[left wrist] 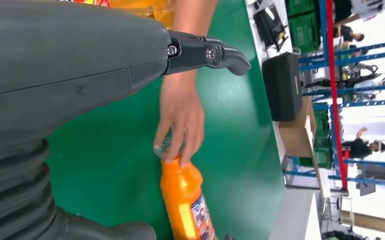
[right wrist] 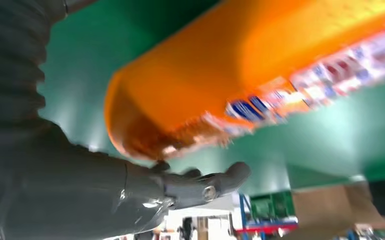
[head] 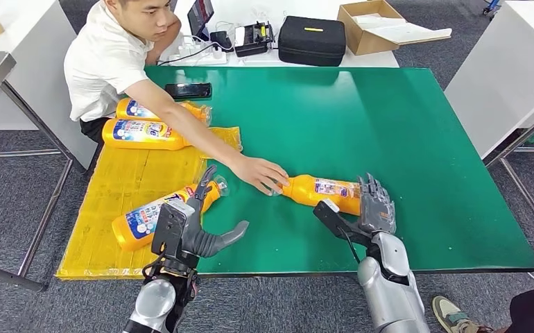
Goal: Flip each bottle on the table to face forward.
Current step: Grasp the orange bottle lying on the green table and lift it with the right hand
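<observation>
- Orange plastic bottle with a printed label (head: pixel 322 192): lying on its side on the green worktop (head: pixel 403 139), near the front edge, cap end pointing toward the yellow mat.
- Right hand (head: pixel 374 205): at the bottle's base end, dark fingers (head: pixel 369 189) open beside the bottle, not grasping it.
- Person's hand (head: pixel 261 173): reaching across from the far left side, fingertips on the bottle's cap end.
- Left hand (head: pixel 193 220): raised over the front left part of the worktop, fingers released and spread, holding nothing.
- Second orange bottle (head: pixel 154 216): lying on the yellow mat (head: pixel 122 184), partly behind the left hand.
- Two more orange bottles (head: pixel 143 133): lying side by side at the mat's far end, just beside the seated person.
- Black phone (head: pixel 188 90): flat on the worktop's far left corner.
- Black case (head: pixel 312 40) and open cardboard box (head: pixel 372 28): on the white table beyond the worktop.
</observation>
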You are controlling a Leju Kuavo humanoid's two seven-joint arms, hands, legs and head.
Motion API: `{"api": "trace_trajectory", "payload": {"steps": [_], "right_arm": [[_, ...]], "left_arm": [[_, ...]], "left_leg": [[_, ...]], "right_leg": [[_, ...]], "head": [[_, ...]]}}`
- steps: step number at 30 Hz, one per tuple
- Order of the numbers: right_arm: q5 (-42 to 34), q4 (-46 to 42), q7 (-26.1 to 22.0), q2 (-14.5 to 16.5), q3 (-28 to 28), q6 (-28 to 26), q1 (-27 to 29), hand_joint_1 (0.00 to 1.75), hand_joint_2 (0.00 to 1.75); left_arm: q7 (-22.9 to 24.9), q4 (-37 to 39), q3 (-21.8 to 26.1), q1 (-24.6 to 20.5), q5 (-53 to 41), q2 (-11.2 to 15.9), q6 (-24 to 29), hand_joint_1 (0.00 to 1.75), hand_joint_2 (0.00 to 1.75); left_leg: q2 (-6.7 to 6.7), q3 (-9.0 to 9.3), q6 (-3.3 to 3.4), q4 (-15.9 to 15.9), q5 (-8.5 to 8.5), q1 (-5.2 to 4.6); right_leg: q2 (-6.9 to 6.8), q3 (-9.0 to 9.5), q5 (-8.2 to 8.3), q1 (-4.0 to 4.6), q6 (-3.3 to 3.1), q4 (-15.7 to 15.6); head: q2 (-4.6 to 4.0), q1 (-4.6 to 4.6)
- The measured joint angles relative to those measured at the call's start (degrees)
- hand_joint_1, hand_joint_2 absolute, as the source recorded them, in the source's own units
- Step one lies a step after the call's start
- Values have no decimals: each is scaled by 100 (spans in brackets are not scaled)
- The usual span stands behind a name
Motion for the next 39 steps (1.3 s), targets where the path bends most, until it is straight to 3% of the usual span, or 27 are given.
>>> {"api": "trace_trajectory", "payload": {"steps": [25, 29, 39], "right_arm": [[853, 1172, 233, -238, -133, -140, -789, 1, 175], [840, 1336, 175, -237, -133, -112, -832, 171, 175], [428, 1843, -278, -319, -137, -43, -1024, 175, 175]], "left_arm": [[-37, 60, -201, -46, -143, 0, -98, 0, 175], [-47, 83, -217, -54, -144, 0, -98, 0, 175], [-82, 155, -234, -77, -155, 0, -104, 0, 175]], "left_leg": [[4, 8, 0, 1, 1, 1], [4, 12, 0, 1, 1, 1], [9, 47, 0, 1, -1, 1]], "right_leg": [[4, 5, 1, 1, 1, 0], [4, 9, 1, 1, 0, 0], [7, 35, 1, 2, -1, -3]], "head": [[0, -1], [0, 1], [0, -1]]}}
